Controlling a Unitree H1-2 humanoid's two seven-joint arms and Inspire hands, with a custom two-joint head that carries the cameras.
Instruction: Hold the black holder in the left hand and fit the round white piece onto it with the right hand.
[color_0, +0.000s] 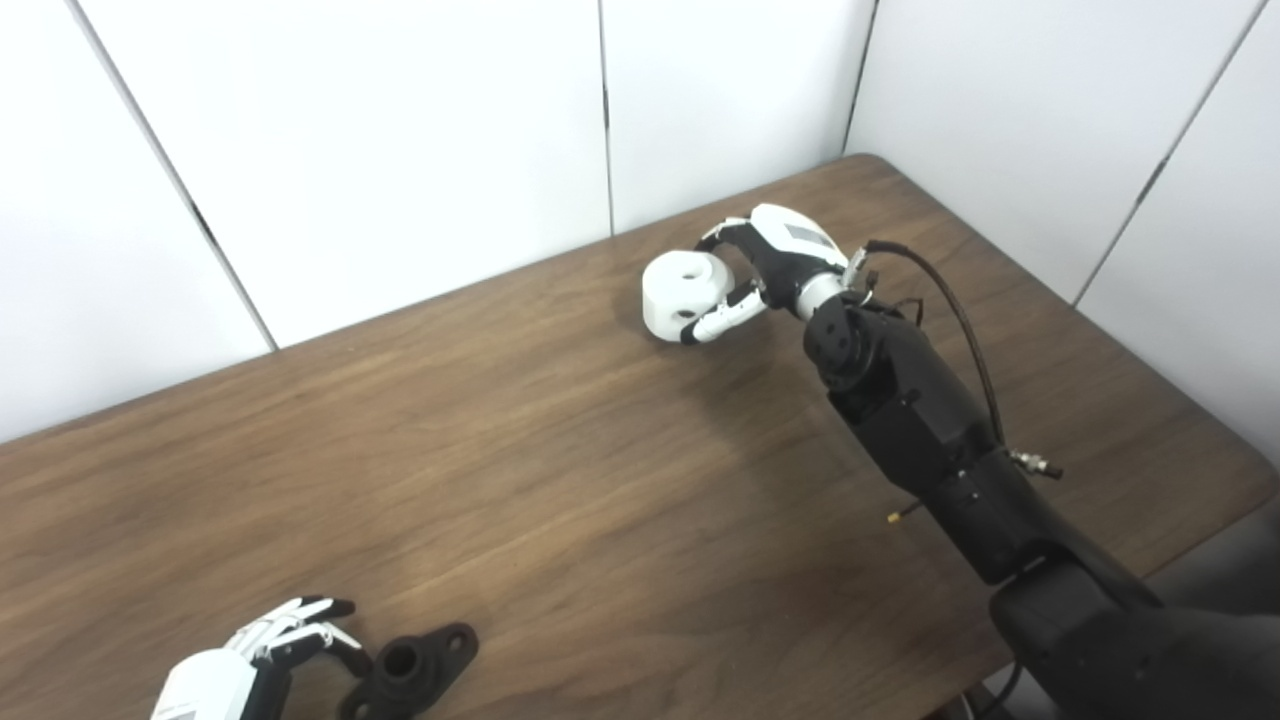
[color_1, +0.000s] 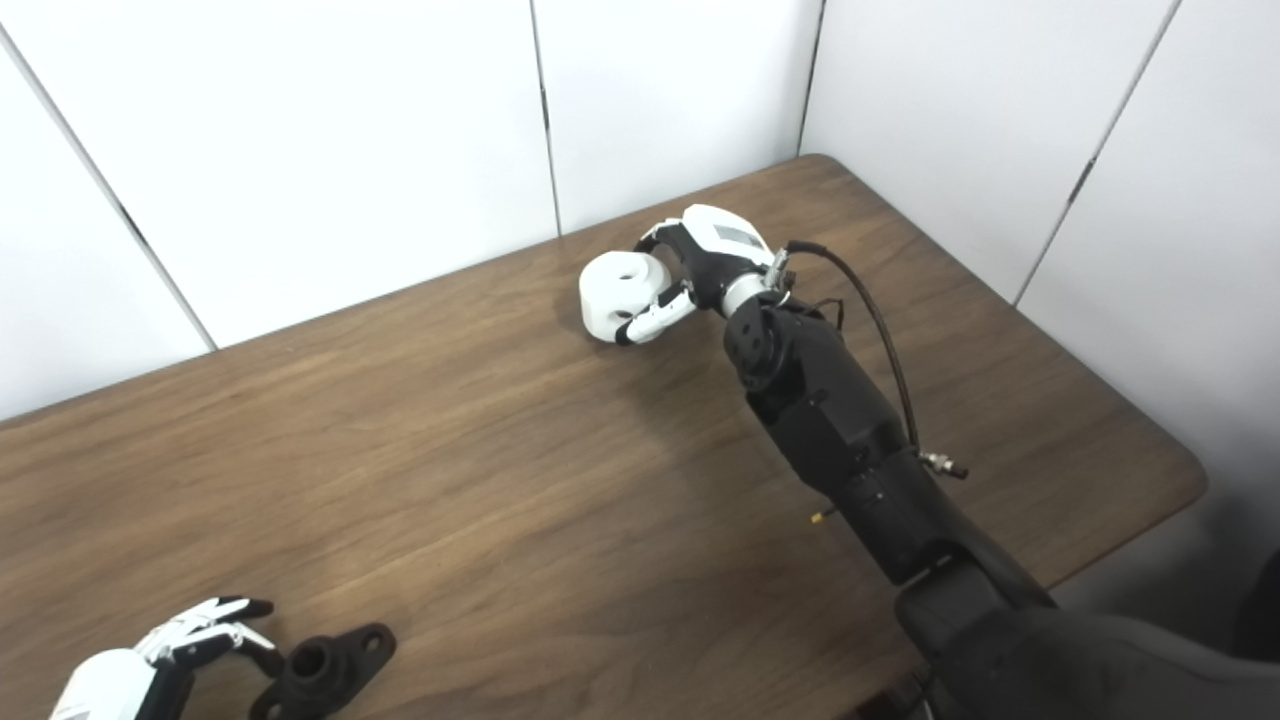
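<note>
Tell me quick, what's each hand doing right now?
Left hand: part shut, gripping the black holder.
Right hand: part open, around the round white piece.

White round piece (color_0: 683, 292), black holder (color_0: 408, 670) — brown wood-grain table (color_0: 560, 480), white wall panels (color_0: 400, 130).

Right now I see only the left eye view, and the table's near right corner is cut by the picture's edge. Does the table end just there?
Observer: Yes. The right eye view shows the whole near right corner of the table. It is rounded, and the table top ends there.
Operator: Where does the right arm leave the table, compared with this corner?
Observer: The right arm crosses the near edge well to the left of that corner, with bare table top between them.
</note>
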